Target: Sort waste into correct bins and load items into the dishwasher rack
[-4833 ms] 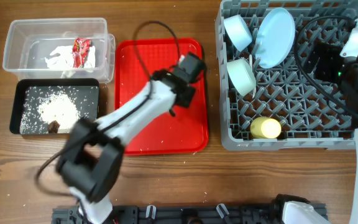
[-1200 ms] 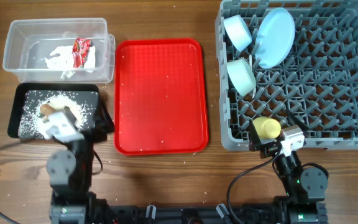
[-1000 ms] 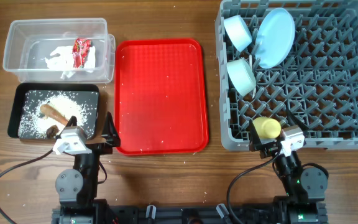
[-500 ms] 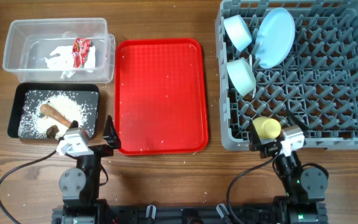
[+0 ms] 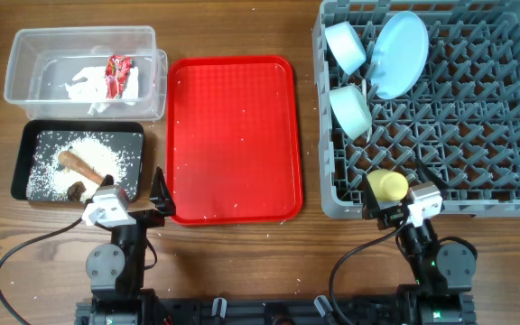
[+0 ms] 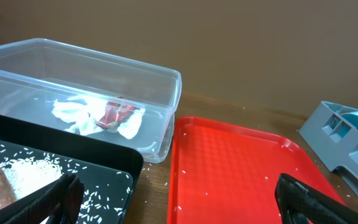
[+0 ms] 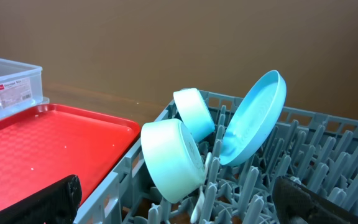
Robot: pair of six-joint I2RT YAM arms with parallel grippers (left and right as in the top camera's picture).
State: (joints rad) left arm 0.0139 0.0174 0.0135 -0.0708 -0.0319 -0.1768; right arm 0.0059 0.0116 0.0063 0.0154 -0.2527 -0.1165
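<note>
Both arms sit at the near edge, the left gripper (image 6: 176, 196) and the right gripper (image 7: 176, 193) spread wide and empty. The wrapper (image 5: 118, 74) lies in the clear tub (image 5: 79, 41) and the rice (image 5: 52, 176) in the black tray (image 5: 21, 153). The plate (image 5: 400, 54) and the cup (image 5: 387, 186) are in the rack (image 5: 495, 135). My worry is the cup: it stands upside down at the rack's near left corner, just beside the right gripper, so a careless lift could knock it. On the other side, the left could clip the black tray and scatter rice.

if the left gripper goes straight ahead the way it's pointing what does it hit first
Likely the right end of the clear tub, just past the black tray; depth is unclear.
</note>
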